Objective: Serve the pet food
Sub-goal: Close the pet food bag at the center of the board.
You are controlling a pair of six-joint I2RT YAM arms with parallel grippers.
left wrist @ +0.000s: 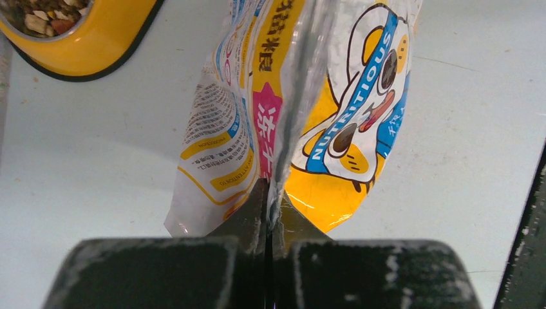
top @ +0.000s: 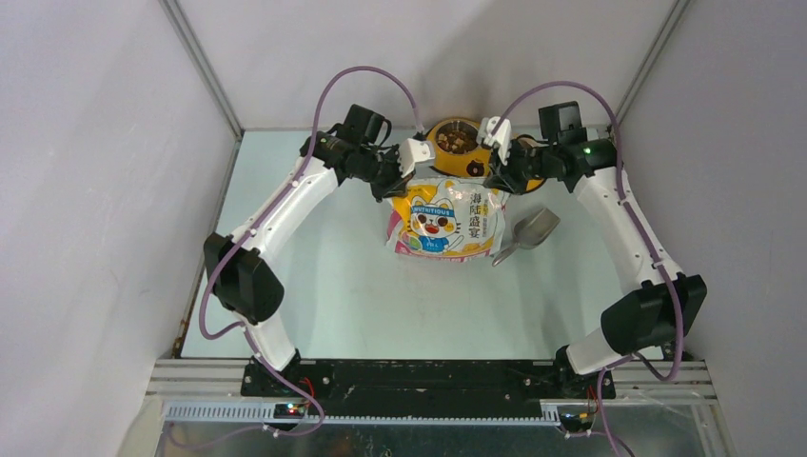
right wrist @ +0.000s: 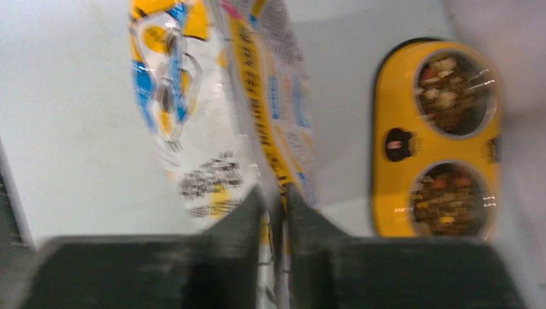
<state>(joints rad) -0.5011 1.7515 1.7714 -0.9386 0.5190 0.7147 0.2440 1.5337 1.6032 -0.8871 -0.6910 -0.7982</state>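
The glossy cat-print bag stands on the table in front of the yellow feeder. My left gripper is shut on the bag's top left edge; in the left wrist view the fingertips pinch the seam of the bag. My right gripper is at the top right corner. In the blurred right wrist view its jaws stand slightly apart with the edge of the bag between them. Pet food fills both bowls of the feeder; pet food also shows from above.
A grey metal scoop lies on the table just right of the bag. The feeder with kibble sits behind the bag, against the back wall. Side walls close in the table on both sides.
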